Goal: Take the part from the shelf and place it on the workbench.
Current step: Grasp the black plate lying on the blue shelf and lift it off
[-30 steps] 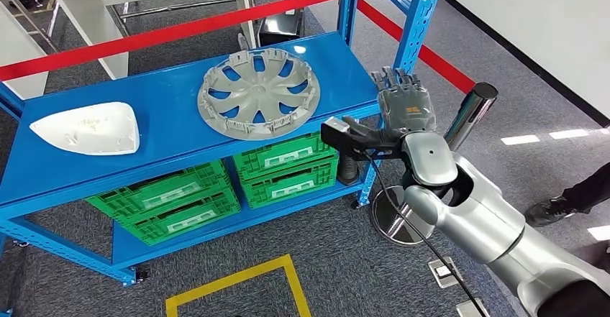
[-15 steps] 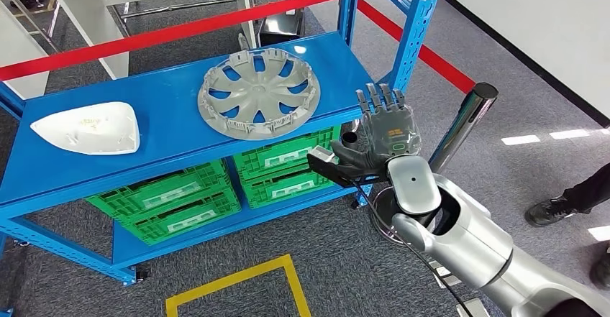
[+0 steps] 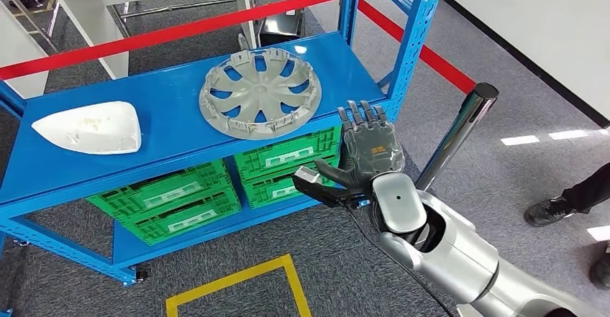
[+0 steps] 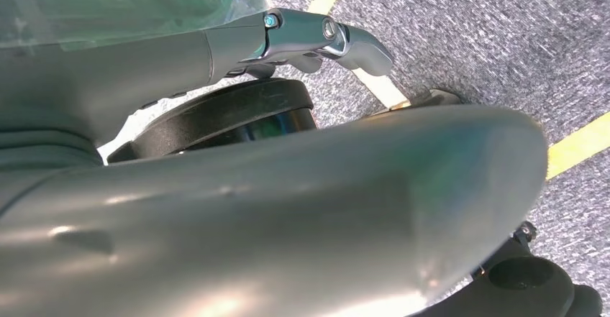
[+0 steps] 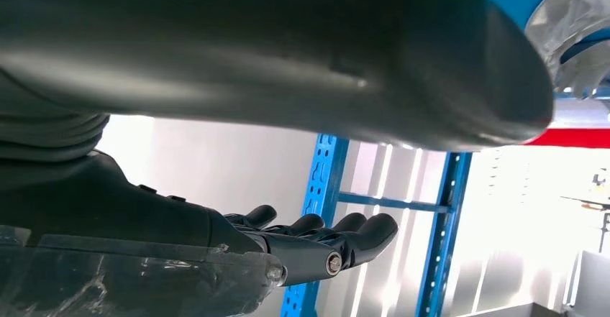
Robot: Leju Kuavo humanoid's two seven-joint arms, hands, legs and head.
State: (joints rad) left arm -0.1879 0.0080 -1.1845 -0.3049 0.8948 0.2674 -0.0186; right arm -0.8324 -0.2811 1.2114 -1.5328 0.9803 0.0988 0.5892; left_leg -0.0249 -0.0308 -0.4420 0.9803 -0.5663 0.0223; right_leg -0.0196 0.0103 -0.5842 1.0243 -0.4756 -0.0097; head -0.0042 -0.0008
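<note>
Nearest the camera, the right hand point(image 3: 368, 152) hangs in front of the shelf, above its top, fingers spread wide, holding nothing. Beyond it, the hubcap point(image 3: 259, 93) lies flat on the blue shelf. A good grasp likely means lowering level with the rim and closing thumb and fingers on its near edge. Left hand: cannot tell

left hand point(image 4: 237, 209) fills its wrist cam, grip unreadable. Person point(image 3: 575, 195) cut off at the frame edge. Green crates point(image 3: 216, 187) partly hidden under shelf point(image 3: 165, 126).
</note>
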